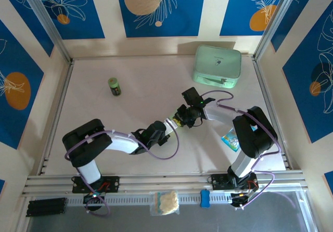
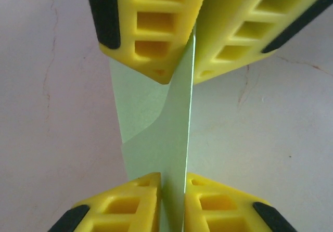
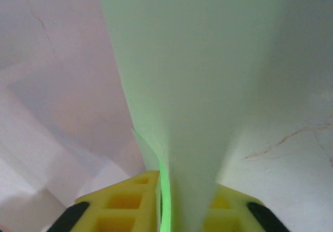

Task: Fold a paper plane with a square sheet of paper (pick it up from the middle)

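My left gripper (image 2: pixel 173 185): part open around folded green paper (image 2: pixel 156 133) | my right gripper (image 3: pixel 184 193): still closing on its opposite end | paper: edge-up between my 2 grippers, mid-table (image 1: pixel 140 76).

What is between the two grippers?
The green paper, loose in the part-open jaws of the left gripper and the right gripper, stretches between them in the left wrist view.

Pale green paper (image 2: pixel 156 138), folded and standing on edge

Thin, folded into a narrow strip with a sharp crease, it stands on the counter (image 2: pixel 270 138), one end loose in the part-open jaws of the left gripper (image 2: pixel 174 182), the other in those of the right gripper (image 2: pixel 184 73).
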